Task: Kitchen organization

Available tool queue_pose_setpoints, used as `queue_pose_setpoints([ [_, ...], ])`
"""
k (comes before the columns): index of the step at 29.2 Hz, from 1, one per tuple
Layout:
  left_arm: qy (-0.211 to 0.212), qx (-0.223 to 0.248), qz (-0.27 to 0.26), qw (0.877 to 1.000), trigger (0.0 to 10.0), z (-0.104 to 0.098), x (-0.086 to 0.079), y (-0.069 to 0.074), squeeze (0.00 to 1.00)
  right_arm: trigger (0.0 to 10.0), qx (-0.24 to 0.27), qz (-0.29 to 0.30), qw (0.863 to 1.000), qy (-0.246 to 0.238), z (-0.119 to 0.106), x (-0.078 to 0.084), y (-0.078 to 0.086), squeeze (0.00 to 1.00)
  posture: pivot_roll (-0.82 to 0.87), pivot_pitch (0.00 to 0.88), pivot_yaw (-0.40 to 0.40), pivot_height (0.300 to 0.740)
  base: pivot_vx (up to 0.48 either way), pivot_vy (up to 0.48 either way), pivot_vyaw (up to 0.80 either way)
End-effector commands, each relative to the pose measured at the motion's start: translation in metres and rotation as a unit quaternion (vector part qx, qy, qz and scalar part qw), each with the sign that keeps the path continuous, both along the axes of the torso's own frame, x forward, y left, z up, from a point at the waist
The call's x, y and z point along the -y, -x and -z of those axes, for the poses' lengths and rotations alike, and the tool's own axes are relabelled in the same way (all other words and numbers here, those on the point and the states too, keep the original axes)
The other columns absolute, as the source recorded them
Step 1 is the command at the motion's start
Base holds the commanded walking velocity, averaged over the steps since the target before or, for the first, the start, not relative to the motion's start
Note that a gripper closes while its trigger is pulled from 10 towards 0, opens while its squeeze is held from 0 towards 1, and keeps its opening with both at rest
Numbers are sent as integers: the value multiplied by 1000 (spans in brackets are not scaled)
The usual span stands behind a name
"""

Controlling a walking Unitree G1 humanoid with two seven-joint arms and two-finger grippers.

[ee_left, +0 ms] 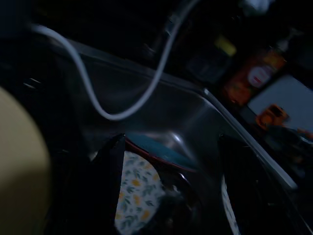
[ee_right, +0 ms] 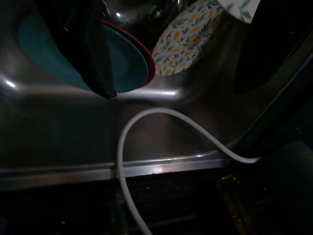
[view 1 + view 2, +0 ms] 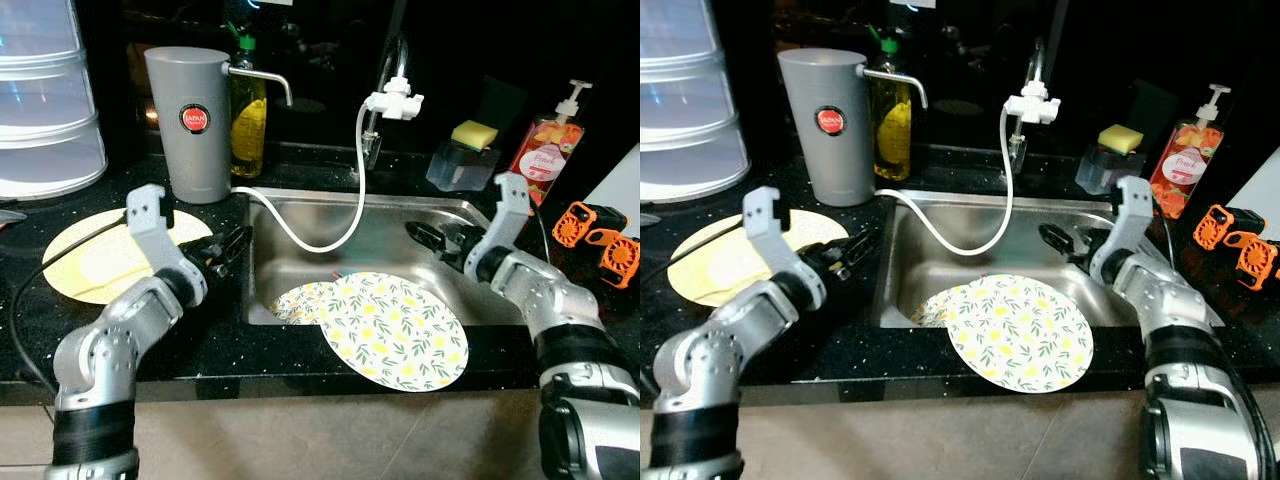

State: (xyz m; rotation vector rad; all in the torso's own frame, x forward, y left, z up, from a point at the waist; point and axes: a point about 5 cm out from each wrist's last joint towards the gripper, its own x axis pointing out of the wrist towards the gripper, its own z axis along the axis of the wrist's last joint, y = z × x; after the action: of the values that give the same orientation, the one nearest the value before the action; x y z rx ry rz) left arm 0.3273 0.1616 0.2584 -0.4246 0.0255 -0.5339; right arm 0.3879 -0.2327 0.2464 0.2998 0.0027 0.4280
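Observation:
A large white plate with a yellow floral print (image 3: 395,330) leans over the front rim of the steel sink (image 3: 455,208). A second floral plate (image 3: 298,300) lies partly under it. In the right wrist view a teal plate with a red rim (image 2: 128,58) sits on the sink bottom beside a floral plate (image 2: 188,36). A pale yellow plate (image 3: 90,262) lies on the black counter at the left. My left gripper (image 3: 228,250) hovers open at the sink's left edge. My right gripper (image 3: 435,240) hangs open over the sink's right side. Both hold nothing.
A white hose (image 3: 345,210) droops from the tap (image 3: 392,100) into the sink. Behind stand a grey jug (image 3: 188,120), a yellow soap bottle (image 3: 248,115), a sponge holder (image 3: 468,152) and a peach soap pump (image 3: 545,145). White tubs (image 3: 45,100) are far left, orange parts (image 3: 598,240) far right.

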Motion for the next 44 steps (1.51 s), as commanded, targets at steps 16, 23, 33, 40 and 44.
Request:
queue_pose_setpoints([
  [16, 37, -82, 158, 983, 10000, 6, 66, -8, 0, 10000, 15, -52, 998, -11, 20, -23, 14, 0, 86, 93, -19, 740, 0, 0, 0],
  [23, 36, -102, 148, 983, 10000, 9, 49, 2, 0, 10000, 23, -44, 999, -6, 19, -22, 20, 0, 82, 105, 13, 740, 0, 0, 0],
  [33, 29, -115, 114, 986, 10000, 18, 28, 14, 0, 10000, 39, -34, 999, 9, 16, -23, 31, 0, 75, 106, 21, 740, 0, 0, 0],
  [40, 61, -134, 99, 984, 10000, 25, 23, 9, 0, 10000, 52, -29, 998, 8, 11, -27, 41, 0, 63, 117, 60, 740, 0, 0, 0],
  [44, 93, -149, 86, 981, 10000, 31, 24, -1, 0, 10000, 49, -18, 999, 11, 13, -23, 49, 0, 51, 126, 70, 740, 0, 0, 0],
])
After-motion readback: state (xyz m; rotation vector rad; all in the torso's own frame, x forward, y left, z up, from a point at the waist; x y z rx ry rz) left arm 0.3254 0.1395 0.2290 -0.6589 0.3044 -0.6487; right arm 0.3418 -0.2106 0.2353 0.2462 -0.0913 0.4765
